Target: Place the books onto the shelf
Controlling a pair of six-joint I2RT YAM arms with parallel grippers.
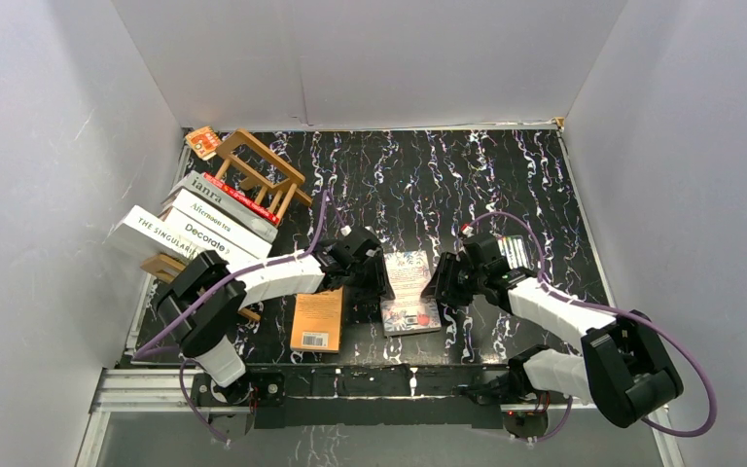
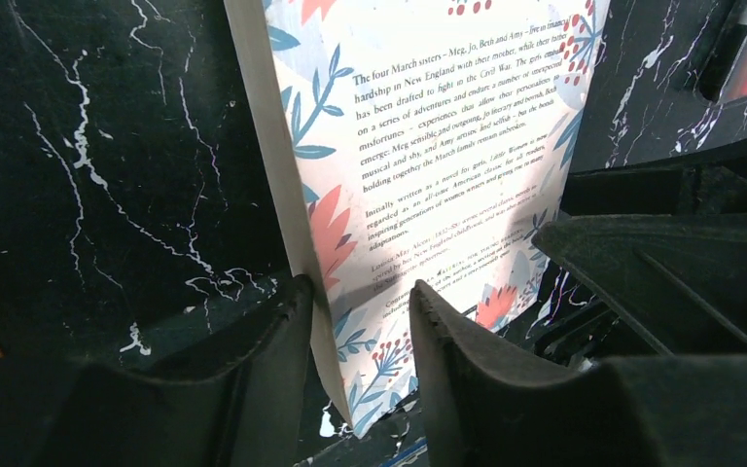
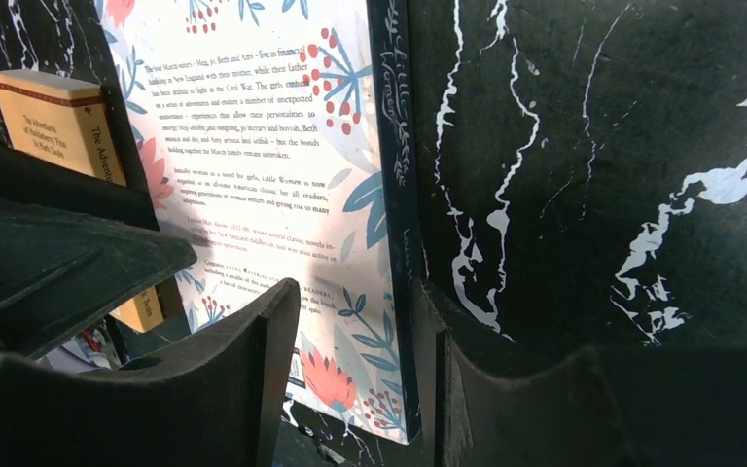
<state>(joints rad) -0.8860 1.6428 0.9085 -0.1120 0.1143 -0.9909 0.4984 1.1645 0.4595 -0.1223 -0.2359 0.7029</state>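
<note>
Overhead: closing left claw [image 1: 381, 287] and right claw [image 1: 440, 287] around floral book, flat on tabletop [image 1: 506, 175] well right of shelf [image 1: 263, 175], likely for a level two-armed lift. Left wrist: closing on shelf-side page edge. Right wrist: closing on spine, away from shelf.

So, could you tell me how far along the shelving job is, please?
Done: several books lie stacked across the shelf. In hand: both arms' jaws straddle opposite edges of the floral book, grip unclear. Left: that one and the orange book on the table.
</note>
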